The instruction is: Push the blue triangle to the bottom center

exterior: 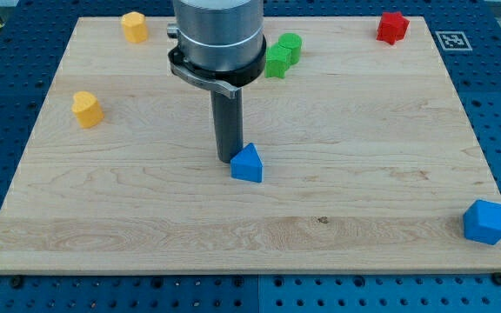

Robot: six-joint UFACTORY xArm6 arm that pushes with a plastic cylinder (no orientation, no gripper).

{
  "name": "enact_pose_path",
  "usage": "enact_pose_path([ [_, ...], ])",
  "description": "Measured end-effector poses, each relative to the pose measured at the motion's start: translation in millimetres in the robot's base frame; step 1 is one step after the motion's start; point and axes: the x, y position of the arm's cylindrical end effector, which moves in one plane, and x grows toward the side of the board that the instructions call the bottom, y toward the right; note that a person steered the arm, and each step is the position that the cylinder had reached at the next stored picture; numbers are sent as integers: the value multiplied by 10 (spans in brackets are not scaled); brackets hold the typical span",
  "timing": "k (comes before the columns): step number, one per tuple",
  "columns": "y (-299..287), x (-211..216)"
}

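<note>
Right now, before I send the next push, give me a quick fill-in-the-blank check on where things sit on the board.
1. My tip sits just to the view's ____ of the blue triangle.
2. The block at the view's top right corner is ____ in colour.
3. The number of yellow blocks on the board is ____.
4. The other blue block lies at the view's bottom ____.

Missing words: left; red; two; right

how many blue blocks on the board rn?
2. The blue triangle sits near the board's middle, just right of and below my tip. The other blue block is at the bottom-right corner. The arm could hide something behind it.
</note>
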Motion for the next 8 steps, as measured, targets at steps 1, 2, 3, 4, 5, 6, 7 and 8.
enact_pose_path([
  [1,56,0],
  [2,60,0],
  [3,131,0],
  [4,241,7],
  [5,370,113],
  [6,397,337],
  [7,435,568],
  [8,496,760],
])
